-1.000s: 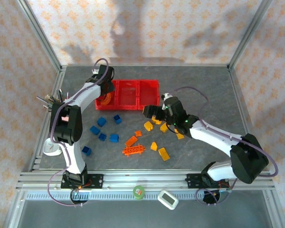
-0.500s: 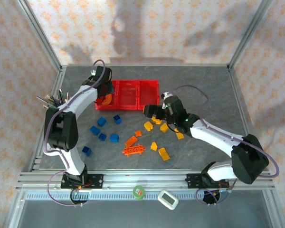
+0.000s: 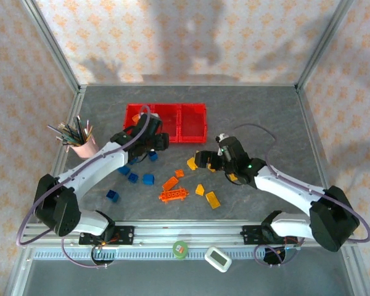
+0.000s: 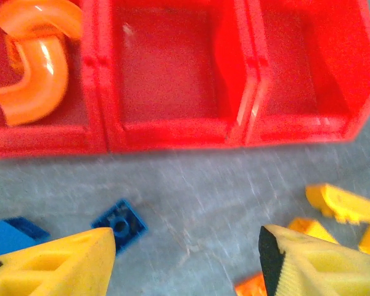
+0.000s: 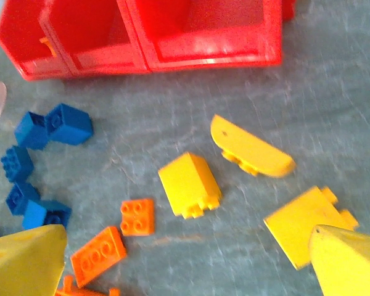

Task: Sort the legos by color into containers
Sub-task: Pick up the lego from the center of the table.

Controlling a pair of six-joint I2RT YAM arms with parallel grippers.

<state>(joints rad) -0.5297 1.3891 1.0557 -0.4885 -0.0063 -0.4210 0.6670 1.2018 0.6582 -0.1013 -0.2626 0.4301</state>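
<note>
Legos [image 3: 174, 196]: sort barely started, I'd say. Two orange arches [image 4: 52, 74] lie in the left bin of the containers [image 4: 172, 134] toward the worktop's far edge; other bins empty. Blue, orange and yellow bricks are loose mid-worktop. Left gripper [image 4: 185, 246] and right gripper [image 5: 185, 259] are spread wide, holding nothing.

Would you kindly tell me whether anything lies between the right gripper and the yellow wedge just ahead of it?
Nothing visible does. The open right gripper faces the yellow wedge across bare table; the small orange brick lies left of that path.
</note>
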